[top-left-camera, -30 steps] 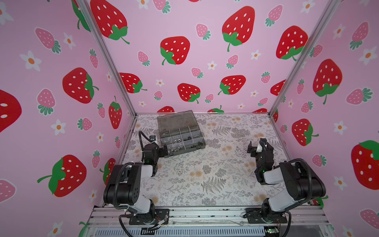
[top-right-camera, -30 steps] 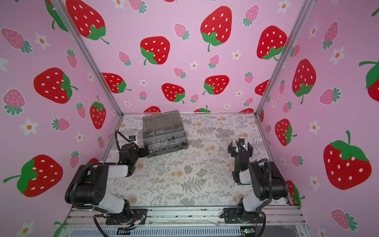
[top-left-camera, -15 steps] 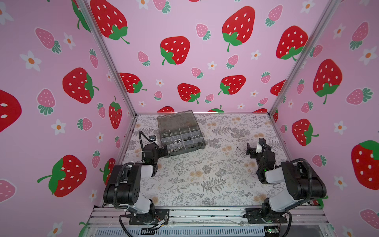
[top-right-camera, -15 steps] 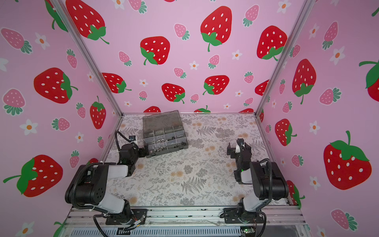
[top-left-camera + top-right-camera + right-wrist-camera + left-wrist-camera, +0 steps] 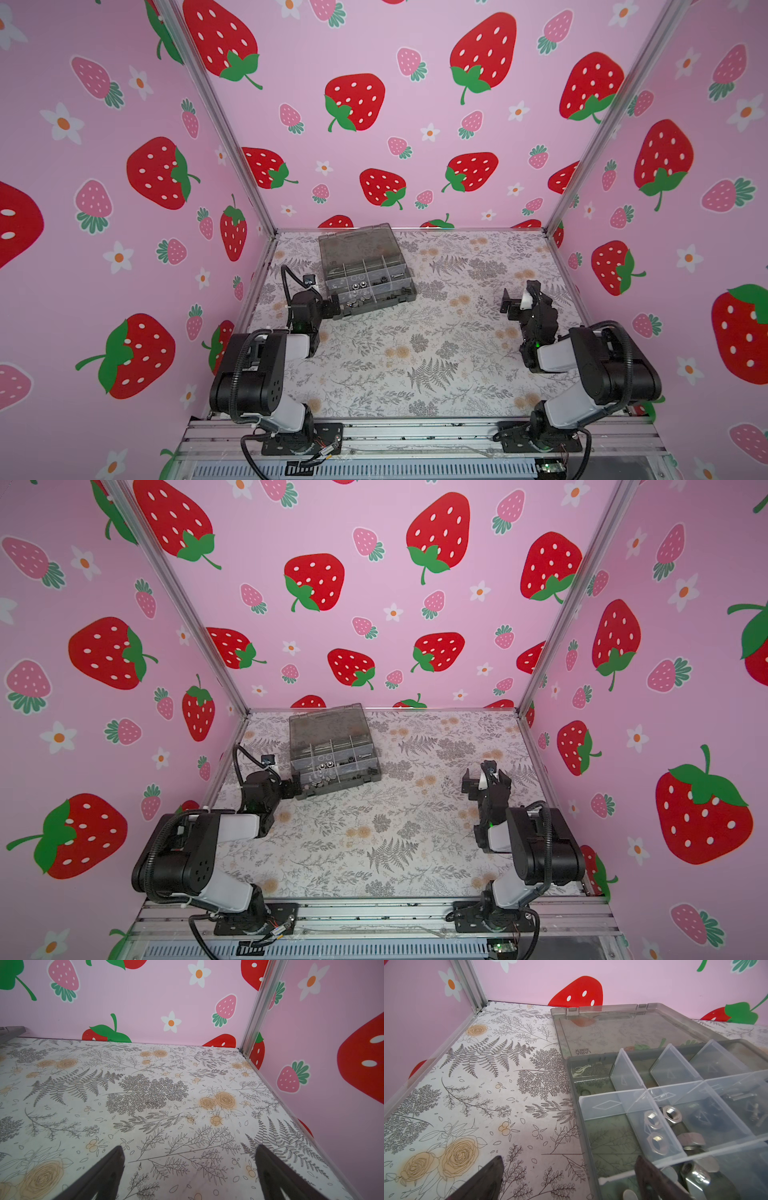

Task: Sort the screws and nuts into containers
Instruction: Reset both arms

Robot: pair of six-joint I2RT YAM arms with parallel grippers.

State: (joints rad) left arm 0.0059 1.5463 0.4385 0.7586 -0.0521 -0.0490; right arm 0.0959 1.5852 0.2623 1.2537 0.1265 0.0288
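Plainly, the organiser box [image 5: 382,306] sits toward the back left of the table [image 5: 415,353], slightly askew. Its hinged lid [image 5: 357,245] lies open and flat behind it. It is smoky-grey translucent plastic, and thin, clearer dividers [image 5: 625,1072] cut it into small rectangular compartments [image 5: 610,1142].

In the left wrist view, shiny silver hexagonal nuts [image 5: 671,1113] with threaded bores lie in a middle cell, with a rounded, polished one nearer the camera. Slim shafted screws [image 5: 739,1096] show blurred through the plastic further along. The table wears a matte print of grey ferns and tan roses.

The left gripper [image 5: 569,1159] is spread wide and empty at the box's near corner, one finger over the table and the other over a corner compartment. The right gripper [image 5: 189,1148], likewise spread and empty, hovers above bare table well apart from the box.
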